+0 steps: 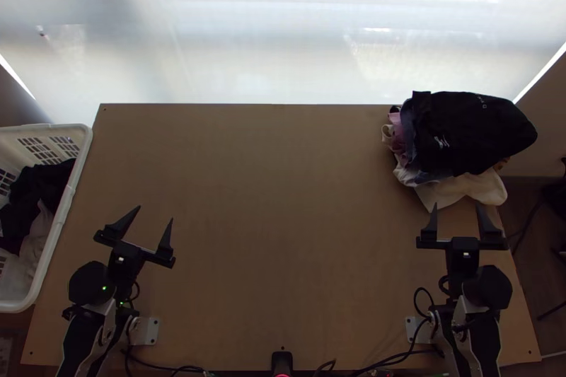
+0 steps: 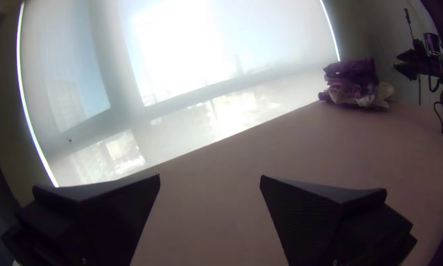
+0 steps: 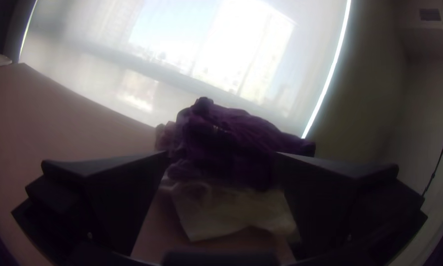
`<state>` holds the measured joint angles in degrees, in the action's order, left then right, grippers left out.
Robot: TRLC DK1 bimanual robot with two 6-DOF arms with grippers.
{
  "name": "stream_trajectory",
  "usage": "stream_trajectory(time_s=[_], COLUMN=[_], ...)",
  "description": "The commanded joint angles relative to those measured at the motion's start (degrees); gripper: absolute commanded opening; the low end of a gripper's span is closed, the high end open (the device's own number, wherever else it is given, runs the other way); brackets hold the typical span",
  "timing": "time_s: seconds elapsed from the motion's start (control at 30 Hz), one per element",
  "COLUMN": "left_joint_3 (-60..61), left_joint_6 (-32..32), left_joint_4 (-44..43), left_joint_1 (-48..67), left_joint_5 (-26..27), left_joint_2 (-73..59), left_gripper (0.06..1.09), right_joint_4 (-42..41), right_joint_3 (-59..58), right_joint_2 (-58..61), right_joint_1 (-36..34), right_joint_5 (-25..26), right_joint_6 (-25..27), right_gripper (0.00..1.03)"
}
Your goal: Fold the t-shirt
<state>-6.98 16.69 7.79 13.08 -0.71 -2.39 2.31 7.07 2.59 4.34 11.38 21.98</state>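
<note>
In the top view a bunched pile of clothes (image 1: 467,136) lies at the table's far right corner, a black garment on top and cream cloth (image 1: 460,189) below. Which piece is the t-shirt I cannot tell. My left gripper (image 1: 147,223) is open over the table's left part, far from the pile; the left wrist view shows the same gripper (image 2: 210,180) with nothing between its fingers. My right gripper (image 1: 456,213) stands open just on the near side of the pile. In the right wrist view that gripper (image 3: 222,155) has the pile (image 3: 226,143) beyond its parted fingers.
A white basket (image 1: 67,211) with dark and light clothes stands against the table's left side. The wooden table (image 1: 269,221) stretches bare between the arms. A window with a blind rises behind the far edge. Cables lie along the near edge.
</note>
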Motion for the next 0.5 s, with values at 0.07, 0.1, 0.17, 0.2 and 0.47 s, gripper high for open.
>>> stream_trajectory(time_s=[0.07,0.1,0.17,0.2,0.47], left_joint_3=[2.5,2.5,2.5,2.5,2.59], left_joint_6=[-0.78,-0.6,0.98,1.42,1.77], left_joint_4=[3.99,4.16,4.34,4.42,4.69], left_joint_1=[2.48,2.48,2.48,2.48,2.74], left_joint_5=[1.06,0.97,0.97,0.97,1.15], left_joint_2=[2.48,2.48,2.48,2.48,2.48], left_gripper=[1.04,1.04,1.04,1.04,1.04], right_joint_4=[8.94,9.56,10.09,10.26,11.84], right_joint_3=[-1.71,-1.8,-1.8,-1.8,-1.8], right_joint_2=[-2.77,-2.59,-2.59,-2.59,-2.59], right_joint_1=[2.78,2.87,-0.3,-2.84,-9.7], right_joint_5=[-0.13,-0.13,-0.21,-1.01,-7.07], right_joint_6=[3.16,4.65,5.88,5.97,6.06], right_gripper=[0.98,0.98,0.98,0.98,0.98])
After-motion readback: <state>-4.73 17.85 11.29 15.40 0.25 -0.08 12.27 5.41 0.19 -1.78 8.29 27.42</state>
